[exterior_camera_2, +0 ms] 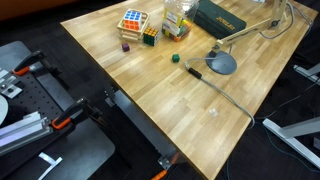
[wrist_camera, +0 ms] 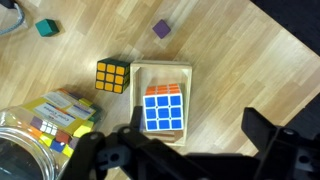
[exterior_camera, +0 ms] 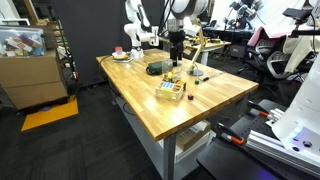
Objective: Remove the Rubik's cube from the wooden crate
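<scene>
The Rubik's cube [wrist_camera: 164, 108] shows a blue face and an orange side and sits inside the wooden crate [wrist_camera: 138, 100] of pale wood. Both exterior views show it in the crate [exterior_camera: 170, 90] [exterior_camera_2: 133, 19]. My gripper [wrist_camera: 185, 150] is open and empty. It hangs above the table with its dark fingers spread. In the wrist view, one finger is over the crate's left edge and the other is to the right of the crate. In an exterior view the gripper [exterior_camera: 176, 50] hangs high over the table behind the crate.
A smaller black-edged puzzle cube [wrist_camera: 113, 76] lies beside the crate. A clear jar [wrist_camera: 35, 125] holds several cubes. A purple block [wrist_camera: 160, 30] and a teal block [wrist_camera: 45, 28] lie on the wood table [exterior_camera_2: 200, 110]. A desk lamp base [exterior_camera_2: 222, 64] and a dark box [exterior_camera_2: 222, 16] stand nearby.
</scene>
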